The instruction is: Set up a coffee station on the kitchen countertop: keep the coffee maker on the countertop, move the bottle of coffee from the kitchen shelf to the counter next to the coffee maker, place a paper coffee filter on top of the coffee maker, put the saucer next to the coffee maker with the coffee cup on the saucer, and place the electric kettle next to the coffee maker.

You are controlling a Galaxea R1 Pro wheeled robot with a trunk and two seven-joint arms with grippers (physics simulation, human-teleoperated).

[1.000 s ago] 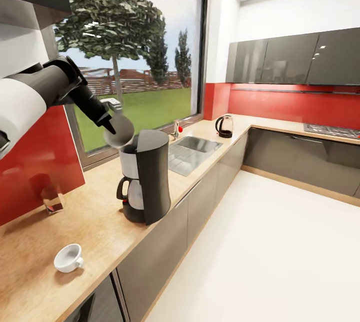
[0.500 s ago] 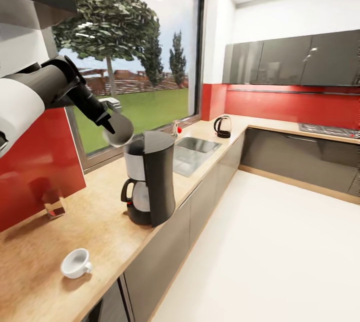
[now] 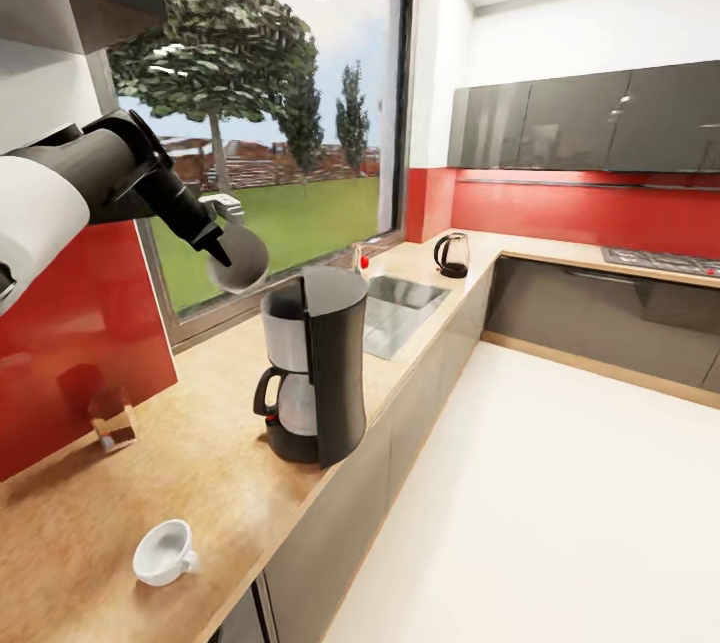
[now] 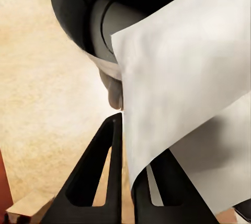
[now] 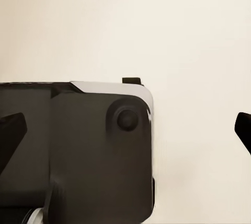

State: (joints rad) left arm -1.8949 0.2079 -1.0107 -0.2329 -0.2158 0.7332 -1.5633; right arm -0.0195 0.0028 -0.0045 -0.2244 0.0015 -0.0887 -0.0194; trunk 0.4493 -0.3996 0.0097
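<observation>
**Filter poised over coffee maker**

Shifted rightward across the head view since a second ago, camera motion only. Near left: coffee cup (image 3: pixel 163 553) upright on countertop (image 3: pixel 200 483). Mid: left gripper (image 4: pixel 130 130) pinched onto paper coffee filter (image 4: pixel 183 93), held above coffee maker (image 3: pixel 315 373) for dropping in. Far: electric kettle (image 3: pixel 452 255). Right gripper (image 5: pixel 125 145): fingers spread, empty.

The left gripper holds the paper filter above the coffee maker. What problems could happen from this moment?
1. The left gripper pinches only one edge of the paper coffee filter, which hangs up and to the window side of the coffee maker; released here, it would likely land on the countertop.
2. The coffee cup stands upright near the counter edge, so a nudge could knock it off.
</observation>
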